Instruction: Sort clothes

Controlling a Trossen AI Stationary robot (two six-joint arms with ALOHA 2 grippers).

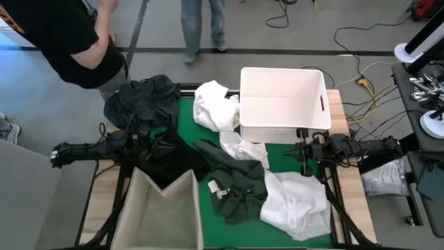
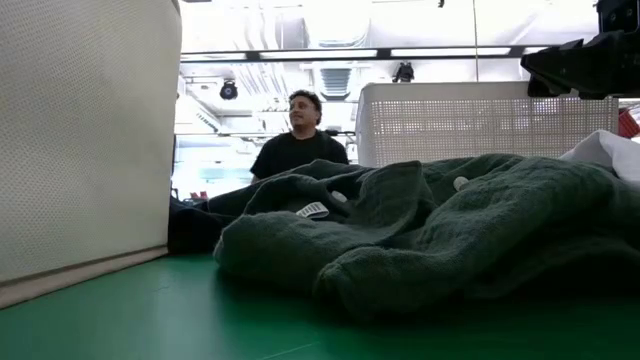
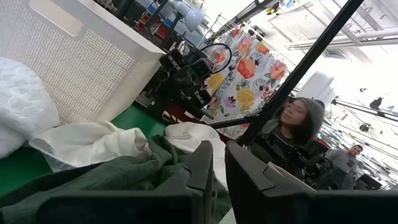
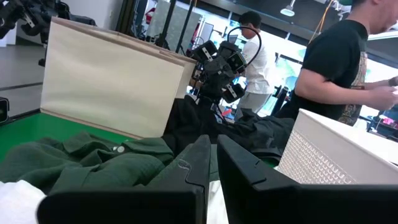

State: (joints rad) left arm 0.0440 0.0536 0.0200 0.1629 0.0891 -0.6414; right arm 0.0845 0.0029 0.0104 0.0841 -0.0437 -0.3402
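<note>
Here, the clothes lie spread over the green mat of the desk (image 1: 184, 114). A dark green garment (image 1: 236, 177) sits crumpled near the middle, a small label showing on it. A white garment (image 1: 298, 205) lies just beside it toward the right front corner, touching it, and another white garment (image 1: 218, 107) is bunched against the left wall of the white basket (image 1: 283, 104), with a further strip of white cloth trailing between the two. A black garment (image 1: 142, 101) is heaped at the back left corner, partly hanging past the desk edge.

The beige fabric bin (image 1: 163, 212) stands at the front left; the basket stands at the back right.

The left gripper (image 1: 166, 149) hangs over dark cloth beside the bin, its fingers (image 3: 202, 171) closed together with nothing between them. The right gripper (image 1: 305, 163) hovers in front of the basket, fingers (image 4: 199, 162) likewise closed and empty.

A person in a black shirt (image 1: 73, 38) stands behind the desk's left corner; another person (image 1: 203, 24) stands farther back.
</note>
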